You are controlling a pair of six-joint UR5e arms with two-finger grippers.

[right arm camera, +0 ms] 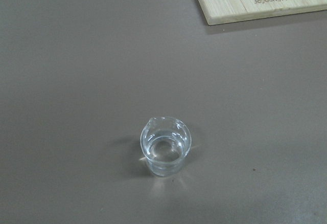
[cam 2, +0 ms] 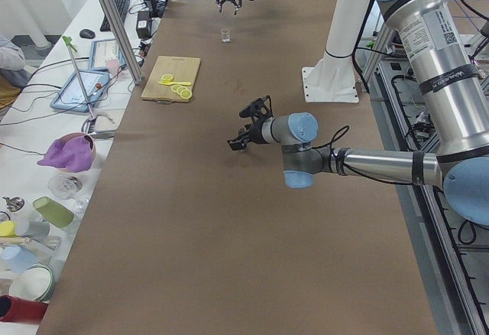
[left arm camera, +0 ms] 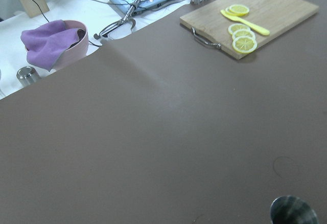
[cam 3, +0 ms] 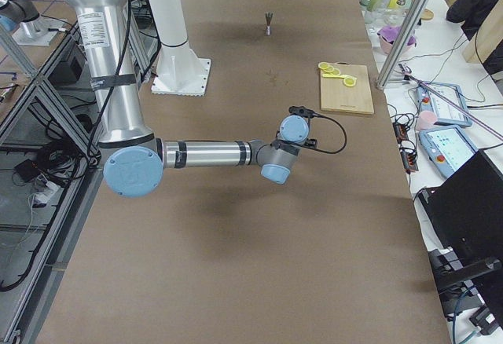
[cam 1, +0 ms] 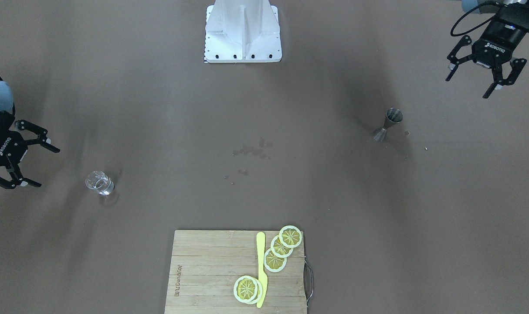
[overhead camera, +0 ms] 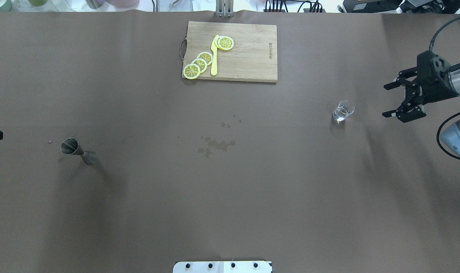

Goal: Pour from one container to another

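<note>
A steel jigger (cam 1: 388,124) stands upright on the brown table (cam 1: 264,131), its open cup up; the left wrist view catches only its rim (left arm camera: 294,211). My left gripper (cam 1: 467,87) hangs open and empty, up and well apart from it. A small clear glass beaker (overhead camera: 343,111) with a pour lip holds a little clear liquid and shows centred in the right wrist view (right arm camera: 166,147). My right gripper (overhead camera: 386,100) is open beside it, a short gap away, with nothing between the fingers.
A wooden cutting board (overhead camera: 249,53) on the far side carries lemon slices (overhead camera: 199,64) and a yellow knife (overhead camera: 214,57). Wet spots (overhead camera: 216,144) mark the table's middle. The robot's base (cam 1: 243,30) stands at the near edge. Cups and tablets lie past the far edge.
</note>
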